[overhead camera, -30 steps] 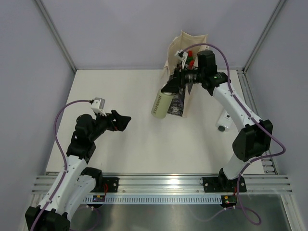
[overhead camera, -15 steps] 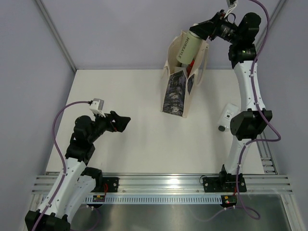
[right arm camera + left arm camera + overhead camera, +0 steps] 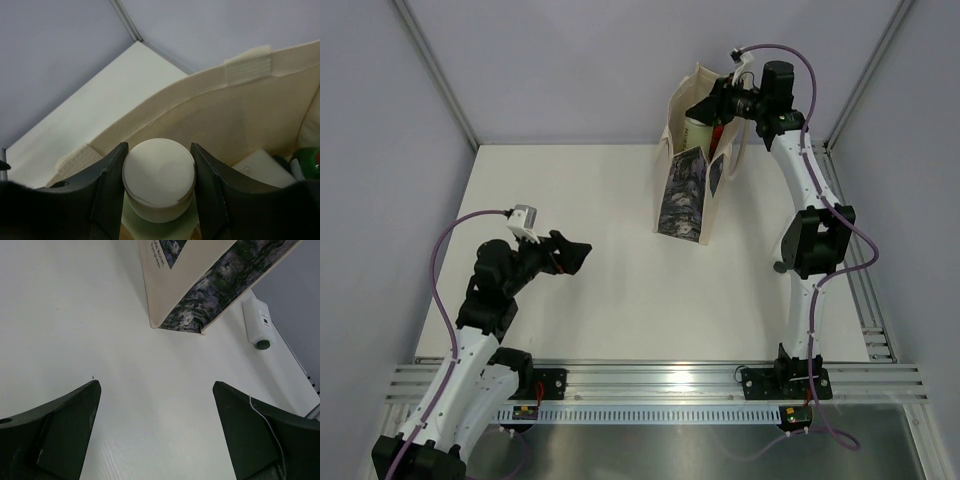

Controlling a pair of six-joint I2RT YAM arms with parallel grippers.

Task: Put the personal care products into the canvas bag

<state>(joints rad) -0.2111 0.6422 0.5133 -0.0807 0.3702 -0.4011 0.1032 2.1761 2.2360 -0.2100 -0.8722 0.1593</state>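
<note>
The right fingers (image 3: 107, 200) are clamped on the pale cylinder (image 3: 159, 180), cap end up, holding it just inside the open mouth of the bag (image 3: 685, 190). I'd say they grip near the top so it can go straight down between the canvas walls, beside the bottles already in there. The left fingers (image 3: 60, 430) hang wide apart and empty over the bench (image 3: 600, 200), well clear of the bag and likely just keeping out of the way. One white bottle (image 3: 257, 322) lies on the bench to the bag's right, so the job looks nearly done, not finished.
</note>
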